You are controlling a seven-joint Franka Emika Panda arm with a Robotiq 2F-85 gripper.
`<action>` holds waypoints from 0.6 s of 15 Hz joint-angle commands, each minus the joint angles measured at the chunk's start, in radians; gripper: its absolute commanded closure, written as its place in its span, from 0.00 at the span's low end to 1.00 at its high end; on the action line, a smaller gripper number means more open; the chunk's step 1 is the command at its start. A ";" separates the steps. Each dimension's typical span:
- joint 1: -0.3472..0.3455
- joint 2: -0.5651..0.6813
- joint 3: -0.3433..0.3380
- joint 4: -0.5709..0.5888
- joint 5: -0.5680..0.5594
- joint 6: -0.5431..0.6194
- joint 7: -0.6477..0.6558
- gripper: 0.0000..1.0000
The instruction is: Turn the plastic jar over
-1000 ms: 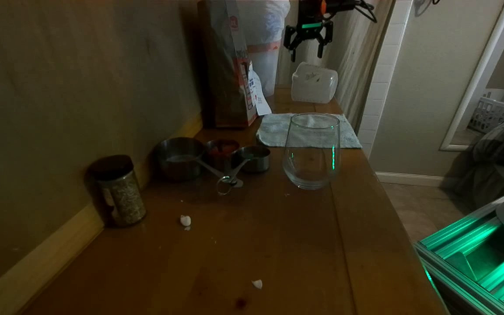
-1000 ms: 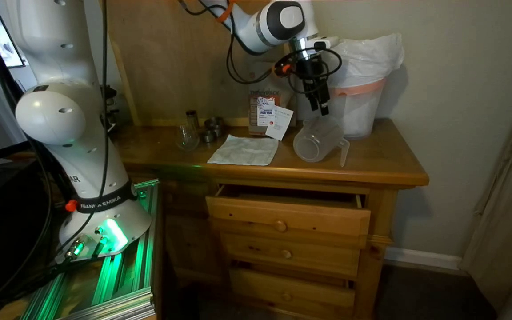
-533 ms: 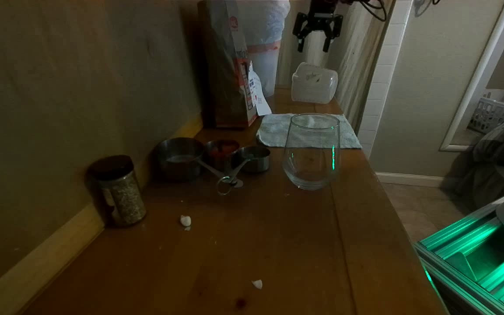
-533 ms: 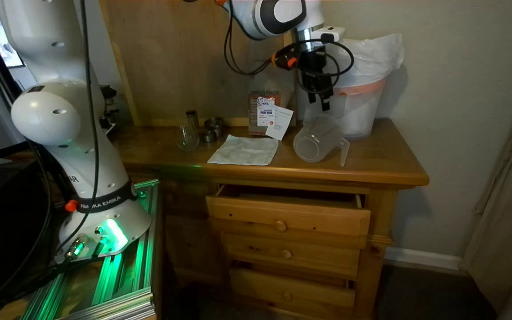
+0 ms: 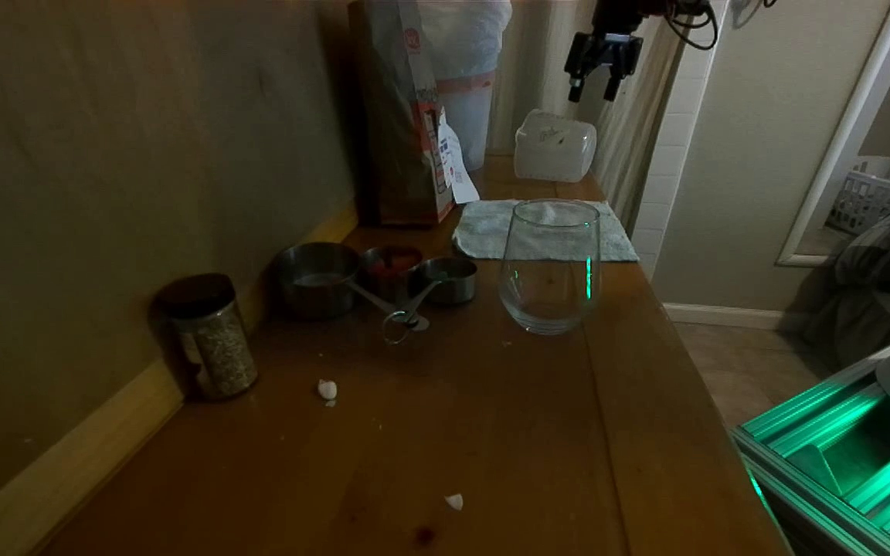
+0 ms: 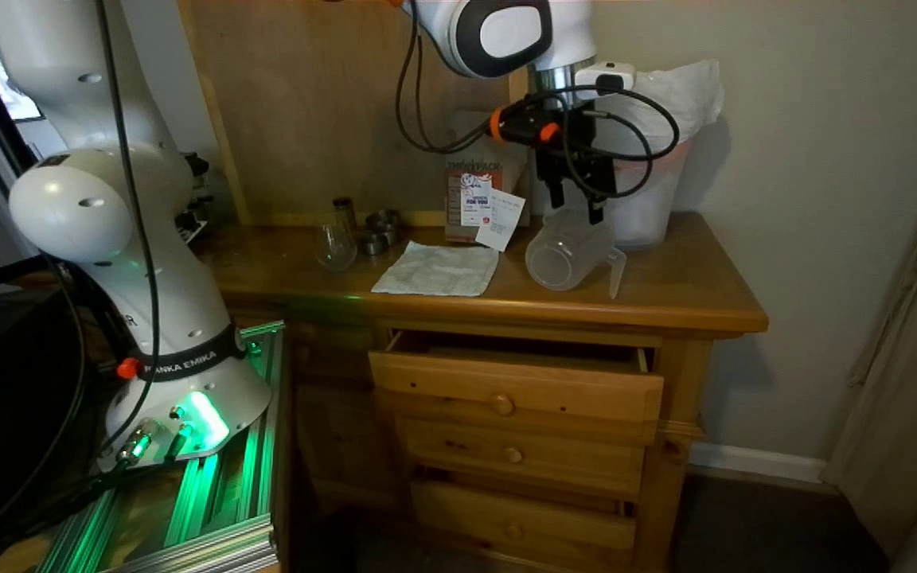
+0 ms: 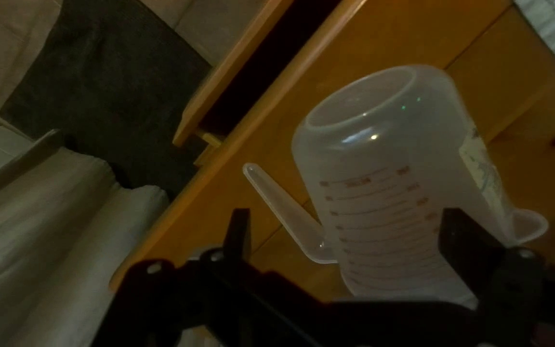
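Jaws wide, empty; we'd call the plastic jar [image 7: 388, 202] light, slick: grab its nine-o'clock handle [image 7: 289, 214], wrist view!

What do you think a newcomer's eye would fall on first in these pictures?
Probably the green glow on the robot's base at the lower left of an exterior view. Next, perhaps the frosty plastic jar, lying on its side on the wooden top and large in the wrist view. Then likely the clear glass, upright before the pale cloth in an exterior view.
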 commanded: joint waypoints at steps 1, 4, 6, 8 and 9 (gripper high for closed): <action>-0.004 0.000 -0.004 -0.006 0.002 0.022 -0.028 0.00; -0.009 -0.001 -0.005 -0.009 0.005 0.051 -0.062 0.00; -0.017 0.014 -0.014 -0.005 -0.009 0.058 -0.066 0.00; -0.033 0.033 -0.026 -0.003 0.001 0.058 -0.107 0.00; -0.039 0.039 -0.030 -0.002 0.005 0.060 -0.127 0.00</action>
